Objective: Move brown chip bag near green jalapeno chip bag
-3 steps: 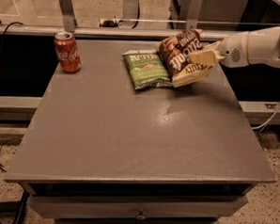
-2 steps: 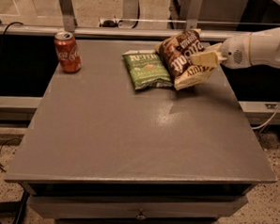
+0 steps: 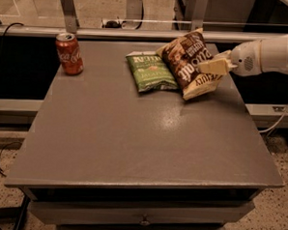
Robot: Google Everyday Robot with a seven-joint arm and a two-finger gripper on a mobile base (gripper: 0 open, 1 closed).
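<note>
Jaws of the gripper (image 3: 213,67) seem to be letting go of the brown chip bag (image 3: 187,60), which touches the green jalapeno chip bag (image 3: 150,73).

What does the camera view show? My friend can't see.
The gripper, reaching from the right, is letting go of the brown chip bag tilted beside the green jalapeno chip bag on a gray table. A red soda can stands far left.

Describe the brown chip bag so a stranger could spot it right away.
On the gray table, look toward the far side, where the gripper is letting go of the brown chip bag. It is bigger and darker than the green jalapeno chip bag beside it.
</note>
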